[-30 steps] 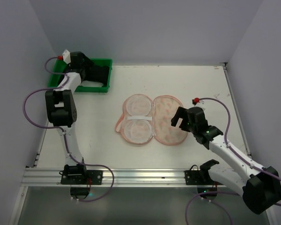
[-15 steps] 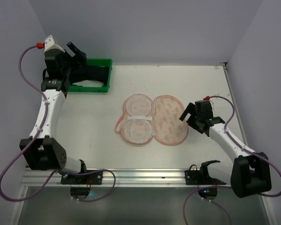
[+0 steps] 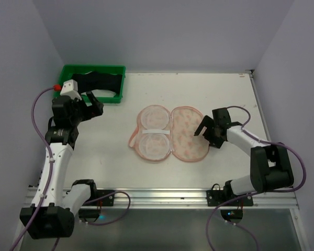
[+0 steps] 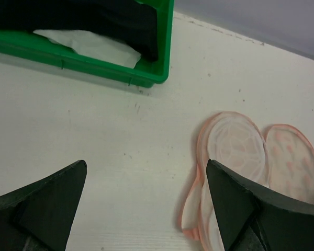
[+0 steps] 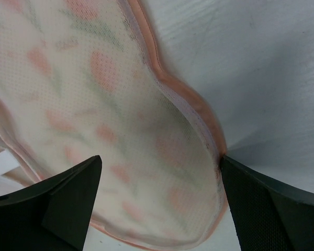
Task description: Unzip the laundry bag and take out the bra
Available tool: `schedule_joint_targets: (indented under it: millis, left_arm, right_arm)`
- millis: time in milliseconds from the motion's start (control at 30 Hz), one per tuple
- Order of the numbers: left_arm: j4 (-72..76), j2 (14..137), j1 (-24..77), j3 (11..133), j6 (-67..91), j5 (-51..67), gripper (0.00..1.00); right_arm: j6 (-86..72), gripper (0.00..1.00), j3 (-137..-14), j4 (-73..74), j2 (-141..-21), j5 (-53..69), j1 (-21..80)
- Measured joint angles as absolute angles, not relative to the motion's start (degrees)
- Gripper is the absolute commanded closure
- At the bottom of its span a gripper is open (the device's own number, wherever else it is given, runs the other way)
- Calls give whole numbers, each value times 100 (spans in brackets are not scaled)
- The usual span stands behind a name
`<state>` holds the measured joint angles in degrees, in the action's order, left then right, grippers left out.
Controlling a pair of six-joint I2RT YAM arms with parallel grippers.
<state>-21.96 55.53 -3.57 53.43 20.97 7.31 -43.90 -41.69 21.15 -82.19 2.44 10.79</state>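
Found bra (image 3: 97,82) half-hidden behind green tray (image 3: 94,67) wall, ten o'clock. Noted laundry bag (image 3: 170,133) splayed open, centre. Observed left gripper (image 3: 92,104) and right gripper (image 3: 206,137) released, empty.

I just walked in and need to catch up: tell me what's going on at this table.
The laundry bag lies unzipped and spread flat in the middle of the table, with no bra in it. The bra, black, already sits in the green tray at the far left corner. The left gripper is open and empty between tray and bag. The right gripper is open over the bag's right edge, gripping nothing. The removal looks done.
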Motion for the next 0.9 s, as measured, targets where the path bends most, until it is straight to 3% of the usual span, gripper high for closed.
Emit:
schedule_joint_targets:
  millis: [100, 333, 433, 500, 733, 900]
  left_arm:
    - [-2069, 5310, -357, 4930, 1986, 832, 0]
    - [-1892, 5441, -357, 4388, 1841, 1024, 0]
    - [-1861, 5437, -357, 4381, 1831, 1026, 0]
    - [-1833, 5437, -357, 4381, 1824, 1026, 0]
    - [-1798, 5437, -357, 4379, 1820, 1037, 0]
    - [-1787, 5430, -357, 4379, 1820, 1048, 0]
  right_arm:
    - [-4372, 10, -4287, 2058, -8377, 423, 1070]
    - [-4241, 50, -4372, 1990, -8573, 659, 1072]
    - [-4219, 61, -4405, 2001, -8637, 683, 1072]
    - [-4213, 60, -4451, 2003, -8687, 687, 1072]
    - [-4069, 37, -4683, 2220, -8724, 362, 1076]
    - [-3948, 34, -5288, 2314, -9129, 250, 1076]
